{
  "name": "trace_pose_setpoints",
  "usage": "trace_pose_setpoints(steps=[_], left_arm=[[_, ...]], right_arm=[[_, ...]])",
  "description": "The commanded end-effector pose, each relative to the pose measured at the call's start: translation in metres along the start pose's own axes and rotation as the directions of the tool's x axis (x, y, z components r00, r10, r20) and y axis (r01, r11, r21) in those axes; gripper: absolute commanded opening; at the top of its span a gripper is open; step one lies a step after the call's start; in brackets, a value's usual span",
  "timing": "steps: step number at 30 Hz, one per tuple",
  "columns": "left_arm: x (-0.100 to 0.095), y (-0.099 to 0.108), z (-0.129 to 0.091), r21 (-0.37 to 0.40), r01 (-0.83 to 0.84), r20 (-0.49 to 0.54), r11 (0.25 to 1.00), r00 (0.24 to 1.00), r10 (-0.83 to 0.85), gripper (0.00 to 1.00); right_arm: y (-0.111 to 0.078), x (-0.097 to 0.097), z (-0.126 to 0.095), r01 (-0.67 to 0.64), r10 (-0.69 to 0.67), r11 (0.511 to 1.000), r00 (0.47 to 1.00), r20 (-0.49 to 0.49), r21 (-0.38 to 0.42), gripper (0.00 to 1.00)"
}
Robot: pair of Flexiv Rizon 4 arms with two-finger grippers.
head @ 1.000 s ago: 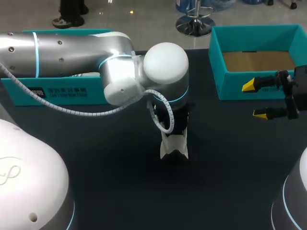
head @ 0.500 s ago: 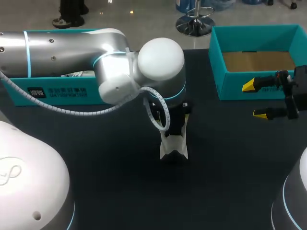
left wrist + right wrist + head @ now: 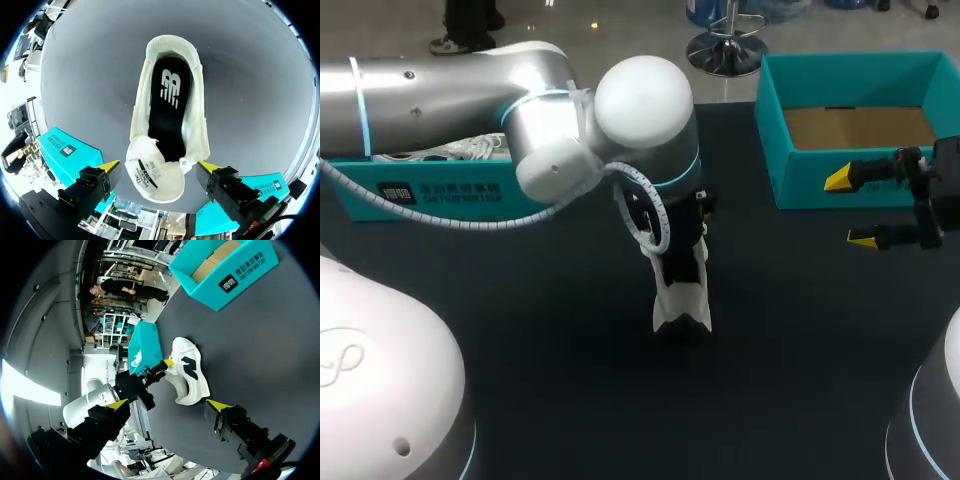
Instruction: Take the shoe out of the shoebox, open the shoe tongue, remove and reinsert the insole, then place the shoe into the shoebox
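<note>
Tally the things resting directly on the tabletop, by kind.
white shoe: 1
teal boxes: 2
Total: 3

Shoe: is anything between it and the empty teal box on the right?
Nothing lies on the table between shoe and box. Only the open right gripper hangs before the box's near wall, close to that path.

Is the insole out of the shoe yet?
No. In the left wrist view the black insole lies inside the white shoe, which sits on the table.
</note>
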State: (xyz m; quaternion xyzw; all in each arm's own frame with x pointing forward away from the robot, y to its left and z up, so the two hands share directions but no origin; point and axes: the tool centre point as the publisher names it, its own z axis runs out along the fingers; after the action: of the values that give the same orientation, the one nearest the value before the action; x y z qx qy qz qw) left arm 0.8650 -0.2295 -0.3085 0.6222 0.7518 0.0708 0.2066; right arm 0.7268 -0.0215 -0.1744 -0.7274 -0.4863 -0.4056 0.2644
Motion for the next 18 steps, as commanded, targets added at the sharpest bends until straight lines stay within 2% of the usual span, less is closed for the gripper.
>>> trace_pose_setpoints(steps=[1, 14, 16, 17, 18], left_arm=[[0.004, 0.017, -0.011, -0.003, 0.022, 0.017, 1.000, 1.000, -0.022, 1.00], [-0.011, 0.062, -0.042, -0.081, -0.018, 0.035, 0.997, 0.999, 0.021, 1.00], [-0.014, 0.067, -0.046, -0.066, -0.041, 0.048, 0.997, 0.998, 0.044, 1.00], [-0.014, 0.069, -0.047, -0.052, -0.055, 0.049, 0.997, 0.997, 0.058, 0.93], [-0.015, 0.070, -0.046, -0.049, -0.074, 0.039, 0.996, 0.996, 0.076, 0.63]], right_arm=[[-0.001, 0.000, 0.000, -0.001, 0.001, 1.000, 1.000, 0.003, -0.003, 1.00], [-0.001, 0.000, 0.000, -0.001, 0.001, 1.000, 1.000, 0.003, -0.003, 1.00], [-0.001, 0.000, 0.000, -0.001, 0.001, 1.000, 1.000, 0.003, -0.003, 1.00], [-0.001, 0.000, 0.000, -0.001, 0.001, 1.000, 1.000, 0.003, -0.003, 1.00], [-0.001, 0.000, 0.000, -0.001, 0.001, 1.000, 1.000, 0.003, -0.003, 1.00]])
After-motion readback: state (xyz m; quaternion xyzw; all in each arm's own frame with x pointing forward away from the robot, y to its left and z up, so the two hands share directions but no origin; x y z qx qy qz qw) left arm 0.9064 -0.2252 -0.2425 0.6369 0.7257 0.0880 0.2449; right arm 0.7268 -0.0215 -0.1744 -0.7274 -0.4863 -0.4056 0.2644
